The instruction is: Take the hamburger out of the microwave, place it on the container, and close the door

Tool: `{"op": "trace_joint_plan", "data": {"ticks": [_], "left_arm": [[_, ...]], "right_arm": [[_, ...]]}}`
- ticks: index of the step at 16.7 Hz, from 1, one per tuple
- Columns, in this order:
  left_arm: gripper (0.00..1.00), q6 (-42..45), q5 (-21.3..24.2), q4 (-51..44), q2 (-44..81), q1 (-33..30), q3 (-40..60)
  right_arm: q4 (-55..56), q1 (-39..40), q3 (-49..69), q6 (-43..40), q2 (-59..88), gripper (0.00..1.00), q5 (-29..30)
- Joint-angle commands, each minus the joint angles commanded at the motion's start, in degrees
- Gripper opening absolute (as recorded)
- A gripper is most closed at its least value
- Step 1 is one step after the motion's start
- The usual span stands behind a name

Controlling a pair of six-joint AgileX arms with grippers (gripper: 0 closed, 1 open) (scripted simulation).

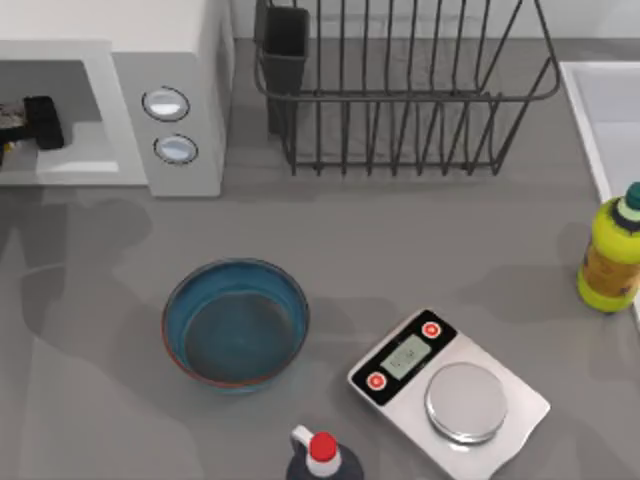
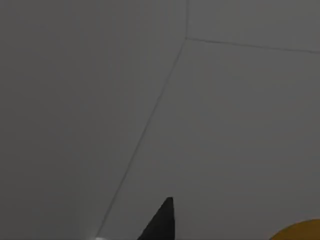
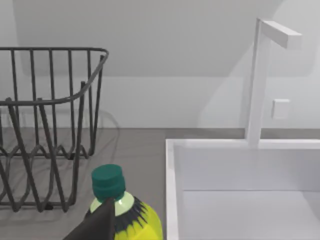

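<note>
A grey tabletop [image 1: 400,260] seen from above. At the top left stands the white microwave [image 1: 170,60], its cavity open and two round knobs [image 1: 166,103] on its grey panel. Deep inside the cavity, at the left edge of the top view, the left end effector [image 1: 40,122] shows as a dark block reaching in. Beside it sits a sliver of dark-printed wrapping with a touch of yellow, probably the hamburger [image 1: 8,118]; whether the fingers are wide, narrow or closed on it cannot be told. The left wrist view shows dark grey inner walls, one dark fingertip [image 2: 162,222] and an orange-yellow patch of the hamburger at the corner.

The blue container [image 1: 236,322] waits empty in front of the microwave, well apart from it. A black wire rack [image 1: 400,90], a silver scale [image 1: 450,392], a red-capped bottle [image 1: 323,458] and a yellow-green bottle [image 1: 610,255] also stand on the tabletop.

The step in hand looks like the reach-and-grasp inside the oven — nothing has been moved out yet. Next would come a secure grip, then a level withdrawal clear of the opening toward the container.
</note>
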Motion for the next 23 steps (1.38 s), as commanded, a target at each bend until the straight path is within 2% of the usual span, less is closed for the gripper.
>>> {"op": "trace_joint_plan", "data": {"ticks": [5,13,16,23], "left_arm": [[0.0,0.4,1.2,4.8,-2.1,1.3,-6.4],[0.0,2.0,6.1,24.6,-11.5,6.6,-37.7],[0.0,2.5,7.6,30.7,-14.5,8.2,-46.1],[0.0,2.8,8.1,33.2,-15.5,8.5,-48.9]], "right_arm": [[0.0,0.0,0.0,0.0,0.0,1.0,0.0],[0.0,0.0,0.0,0.0,0.0,1.0,0.0],[0.0,0.0,0.0,0.0,0.0,1.0,0.0],[0.0,0.0,0.0,0.0,0.0,1.0,0.0]]}}
